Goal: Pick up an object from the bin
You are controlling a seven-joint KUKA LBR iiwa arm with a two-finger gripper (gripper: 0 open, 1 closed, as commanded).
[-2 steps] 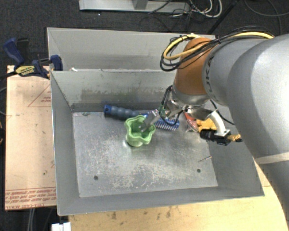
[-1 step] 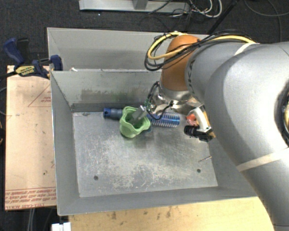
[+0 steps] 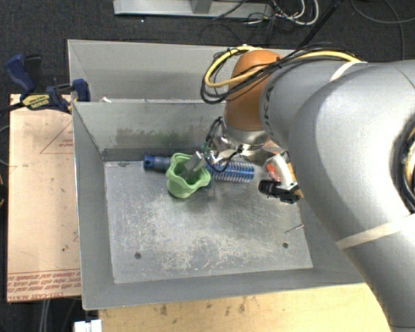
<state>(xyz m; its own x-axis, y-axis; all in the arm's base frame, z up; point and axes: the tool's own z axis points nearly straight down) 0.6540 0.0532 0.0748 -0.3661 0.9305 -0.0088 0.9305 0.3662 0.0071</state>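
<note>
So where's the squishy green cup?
The crumpled green soft cup lies near the bin's back wall, between a dark blue handle toward the view's left and a blue ribbed coil beside the gripper.

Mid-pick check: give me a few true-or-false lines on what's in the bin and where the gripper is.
1. A green cup lies near the back wall of the bin. True.
2. The gripper is just above the spot where the green cup meets a blue ribbed piece. True.
3. The arm reaches in from the view's left. False: it comes from the right.
4. A white, orange and black thing lies left of the green cup. False: it lies to its right, past the blue ribbed piece.
</note>
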